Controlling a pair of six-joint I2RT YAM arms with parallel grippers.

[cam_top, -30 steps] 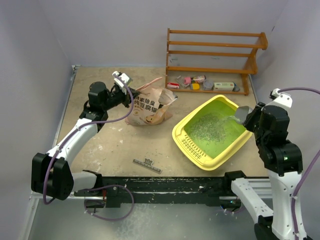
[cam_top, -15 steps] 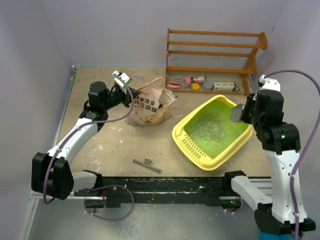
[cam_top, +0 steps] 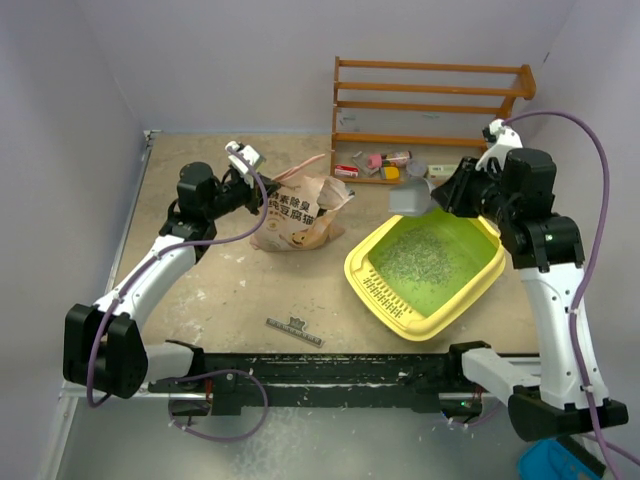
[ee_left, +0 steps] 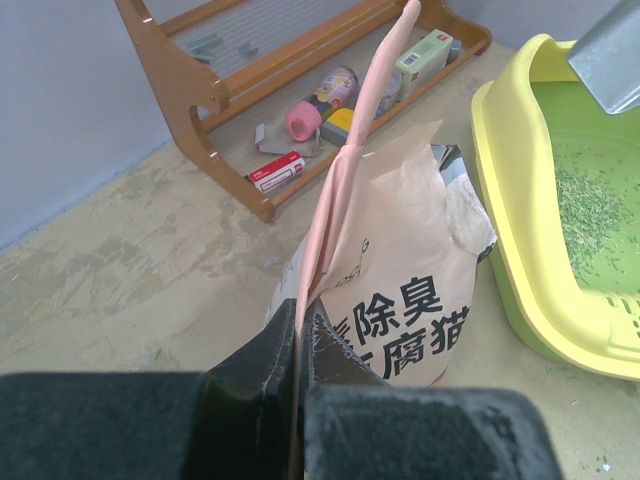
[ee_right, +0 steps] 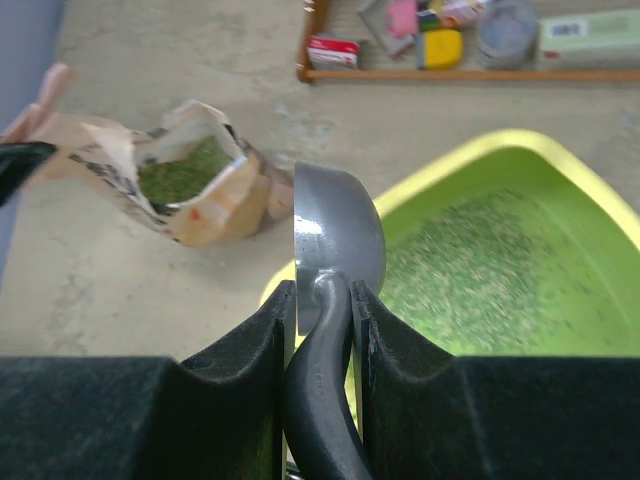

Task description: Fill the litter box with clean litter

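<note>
Litter box [cam_top: 385, 293] lies under the right gripper [cam_top: 447, 194], whose fingers [ee_right: 262, 340] pinch the black handle of a silver scoop [cam_top: 409, 199]. In the right wrist view the handle runs up between the two fingers and the bowl [ee_right: 340, 225] points to 12 o'clock, turned on edge and showing bare metal. From above, the scoop hangs over the box's rim at about 11 o'clock of the box, with the gripper reaching in from 2 o'clock. The clean litter [cam_top: 420, 255] is a loose grey-green scatter on the green floor, thickest in the middle and far half of the box. The slotted strip lies along the rim at 7 o'clock. The box rests on the tabletop [cam_top: 230, 290] at about 4 o'clock from its middle.

The left gripper [cam_top: 264, 190] is pressed together on a pink strip [ee_left: 350, 190] that rises from the mouth of the tan bag [cam_top: 300, 222]. The bag sits just beside the box, at 10 o'clock of it, printed with dark characters. The right wrist view shows its mouth open, with green granules [ee_right: 180, 178] inside.

A wooden rack [cam_top: 430, 110] stands at 12 o'clock against the back wall, small packets and pots on its lowest shelf. A small grey flat piece [cam_top: 295, 330] lies on the tabletop at 6 o'clock, well apart from the bag.
</note>
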